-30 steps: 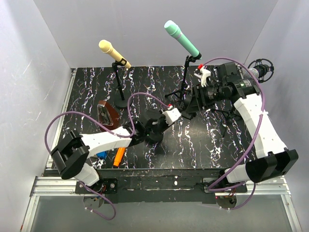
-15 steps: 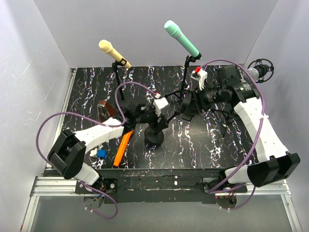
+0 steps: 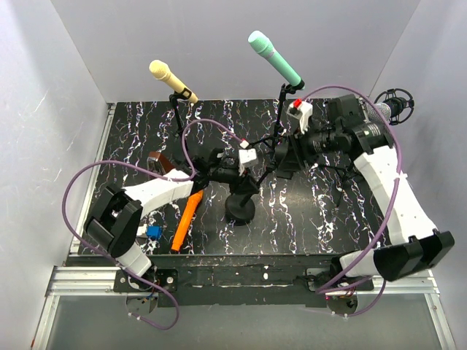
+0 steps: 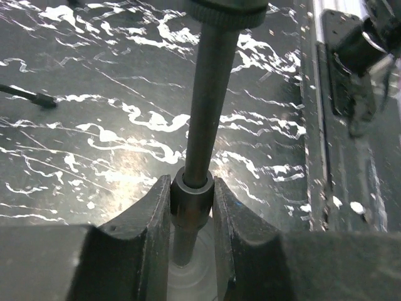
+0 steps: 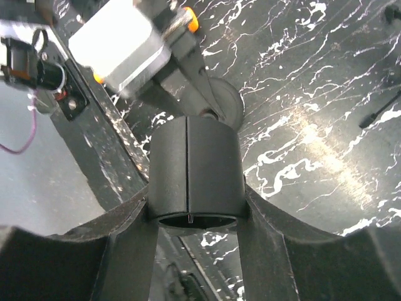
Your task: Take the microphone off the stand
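Bright overhead light, glare, blurred foregrounds

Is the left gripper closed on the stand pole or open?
Shut. In the left wrist view, the left gripper has both fingers pressed against the stand pole, no gap.

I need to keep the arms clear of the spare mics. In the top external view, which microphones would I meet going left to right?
yellow microphone → teal microphone → grey microphone in its black shock mount at the far right edge.
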